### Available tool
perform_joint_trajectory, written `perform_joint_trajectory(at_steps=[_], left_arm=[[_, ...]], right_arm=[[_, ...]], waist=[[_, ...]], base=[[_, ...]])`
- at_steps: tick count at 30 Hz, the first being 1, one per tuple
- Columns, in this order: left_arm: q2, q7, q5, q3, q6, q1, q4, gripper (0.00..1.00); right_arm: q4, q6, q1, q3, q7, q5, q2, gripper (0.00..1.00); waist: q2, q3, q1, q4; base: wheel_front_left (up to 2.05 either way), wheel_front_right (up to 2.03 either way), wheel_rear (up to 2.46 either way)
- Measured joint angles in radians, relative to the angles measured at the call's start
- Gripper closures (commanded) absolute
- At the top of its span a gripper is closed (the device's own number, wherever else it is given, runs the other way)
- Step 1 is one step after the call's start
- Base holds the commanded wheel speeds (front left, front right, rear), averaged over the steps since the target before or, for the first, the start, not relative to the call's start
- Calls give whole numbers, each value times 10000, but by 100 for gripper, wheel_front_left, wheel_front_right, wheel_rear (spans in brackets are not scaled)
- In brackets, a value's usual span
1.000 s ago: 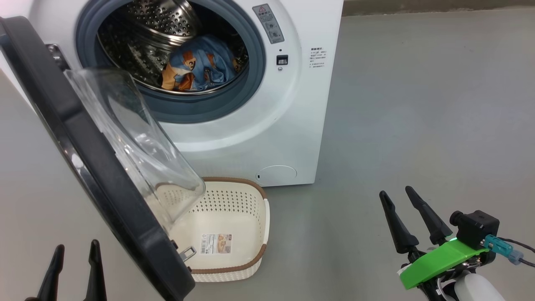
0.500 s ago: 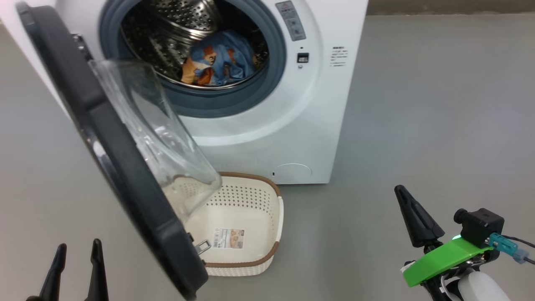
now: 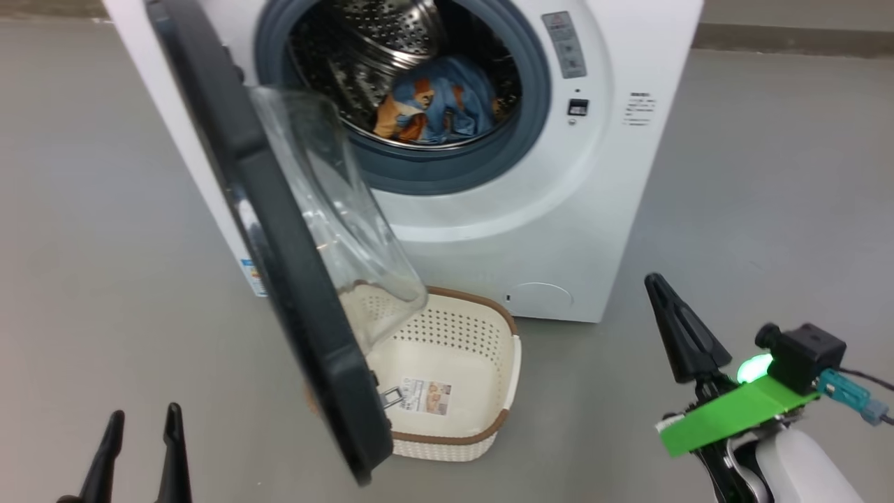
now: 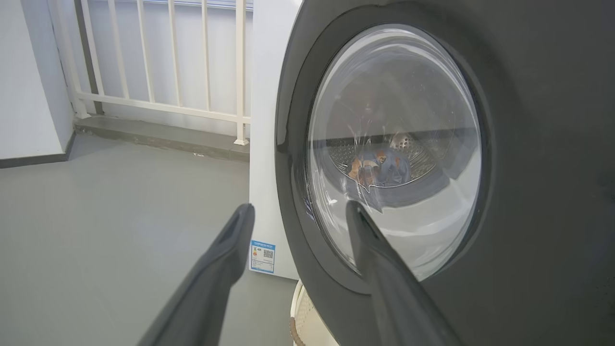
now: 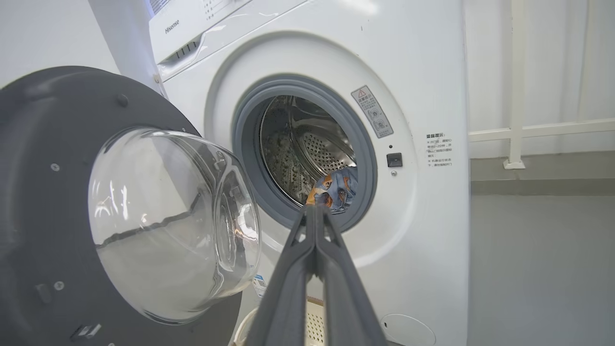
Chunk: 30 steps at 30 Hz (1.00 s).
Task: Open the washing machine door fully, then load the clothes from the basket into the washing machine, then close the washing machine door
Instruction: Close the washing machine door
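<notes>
Grey floor (image 3: 768, 175) fronts the washing machine (image 3: 489, 230), door (image 3: 293, 279) open above the empty basket (image 3: 482, 328), clothes (image 3: 440, 108) in the drum (image 3: 377, 49), left end effector (image 3: 143, 413) spread, right end effector (image 3: 660, 293) pressed together, where a hasty push could pinch fabric in the seal (image 3: 447, 168).

The washing machine door (image 3: 300, 279) stands swung out leftward, its glass bowl (image 3: 335, 209) hanging over the basket (image 3: 512, 370) and walling off that side. From the right, open floor (image 3: 754, 195) leads straight to the drum mouth (image 3: 363, 56), where the clothes (image 3: 440, 112) fill only the bottom.
</notes>
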State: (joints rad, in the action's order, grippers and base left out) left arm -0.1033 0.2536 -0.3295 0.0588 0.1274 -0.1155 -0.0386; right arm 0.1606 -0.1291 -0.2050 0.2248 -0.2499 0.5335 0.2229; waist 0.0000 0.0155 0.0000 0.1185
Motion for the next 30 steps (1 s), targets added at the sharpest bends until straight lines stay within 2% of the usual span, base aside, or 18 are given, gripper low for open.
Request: perform_joint_trajectory(at_steps=[17,30], left_arm=[[-144,0,-169,-591,0,-56,-268,0],[-188,0,-259,-782,0,-60,-385,0]], right_arm=[[-972,0,-1104,709,0,414,-303,100],[-1866,0,-2360,1847,-73,577,-380,100]], waist=[[0,-336,0,1898],[0,-392,0,3148]], base=[[0,0,0],[0,0,0]])
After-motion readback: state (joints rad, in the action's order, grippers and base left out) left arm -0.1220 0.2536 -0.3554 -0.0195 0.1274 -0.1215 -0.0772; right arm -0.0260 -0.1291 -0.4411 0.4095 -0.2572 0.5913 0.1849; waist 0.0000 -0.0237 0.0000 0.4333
